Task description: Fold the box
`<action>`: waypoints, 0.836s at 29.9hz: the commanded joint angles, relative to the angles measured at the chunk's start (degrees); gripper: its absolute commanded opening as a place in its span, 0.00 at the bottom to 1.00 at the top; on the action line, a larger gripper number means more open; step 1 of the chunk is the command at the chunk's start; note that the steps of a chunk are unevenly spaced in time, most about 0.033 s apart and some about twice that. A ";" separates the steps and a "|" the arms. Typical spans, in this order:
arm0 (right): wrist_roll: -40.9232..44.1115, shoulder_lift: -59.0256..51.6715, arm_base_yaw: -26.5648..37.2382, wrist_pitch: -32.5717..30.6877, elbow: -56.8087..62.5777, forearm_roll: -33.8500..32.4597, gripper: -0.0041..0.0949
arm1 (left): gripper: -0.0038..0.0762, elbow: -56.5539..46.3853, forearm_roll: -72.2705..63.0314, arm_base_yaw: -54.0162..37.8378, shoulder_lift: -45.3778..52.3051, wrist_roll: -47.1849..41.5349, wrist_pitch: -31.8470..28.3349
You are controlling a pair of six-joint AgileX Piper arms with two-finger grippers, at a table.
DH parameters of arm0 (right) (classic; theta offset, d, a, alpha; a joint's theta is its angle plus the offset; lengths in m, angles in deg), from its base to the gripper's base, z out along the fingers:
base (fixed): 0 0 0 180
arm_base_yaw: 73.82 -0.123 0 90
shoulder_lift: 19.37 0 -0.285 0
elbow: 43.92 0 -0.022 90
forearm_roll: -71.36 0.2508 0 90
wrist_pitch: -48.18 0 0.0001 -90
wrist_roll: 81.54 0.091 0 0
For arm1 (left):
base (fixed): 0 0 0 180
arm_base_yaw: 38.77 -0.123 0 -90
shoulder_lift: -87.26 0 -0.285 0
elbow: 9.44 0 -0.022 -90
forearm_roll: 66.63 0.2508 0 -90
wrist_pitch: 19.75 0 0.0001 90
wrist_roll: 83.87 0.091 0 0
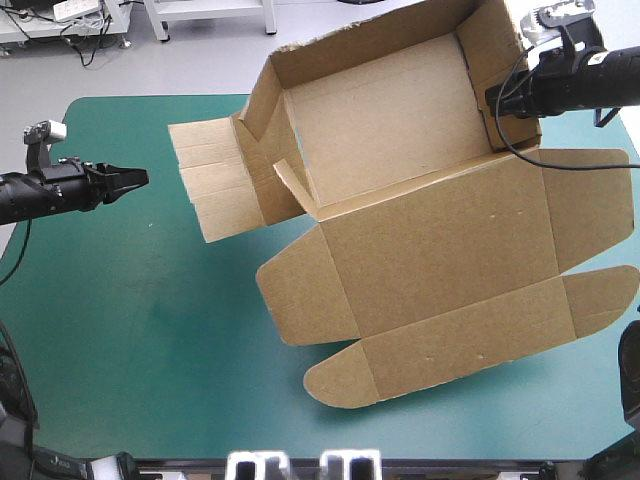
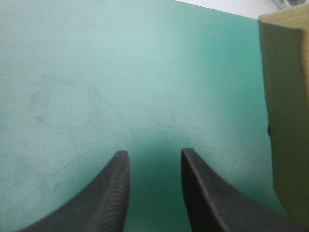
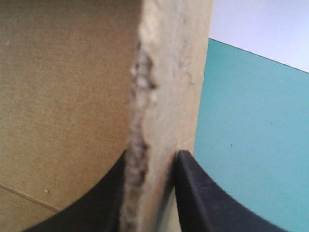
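Observation:
The brown box [image 1: 400, 200] stands as an open tray at the back right of the table, its walls raised and its lid [image 1: 450, 260] flat toward the near edge. A creased side flap [image 1: 215, 185] lies spread toward the left. My right gripper [image 1: 492, 100] is shut on the tray's right wall toward the near corner; in the right wrist view the wall's thick torn edge [image 3: 164, 72] runs up between the black fingers of the right gripper [image 3: 150, 154]. My left gripper [image 1: 140, 178] hovers left of the flap, open with nothing in it [image 2: 154, 153]. The flap's edge [image 2: 287, 111] shows ahead and beside it.
The teal-green cover [image 1: 150, 320] stretches bare across the left and front left. The lid's rounded tabs [image 1: 345, 375] reach toward the near edge, and the box's right flap [image 1: 590, 200] lies at the table's right edge.

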 commanded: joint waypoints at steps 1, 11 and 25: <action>-0.04 -4.19 0.37 -0.72 -1.78 6.88 0.02 | 0.52 1.51 -11.60 0.29 -2.30 3.73 6.54; -2.31 -4.61 0.37 -0.72 -2.38 17.78 0.02 | 0.54 1.51 -15.73 10.23 -6.62 8.04 6.65; -0.36 -4.61 0.37 -0.26 -2.27 8.34 0.02 | 0.54 1.51 -20.04 20.41 0.34 7.72 6.65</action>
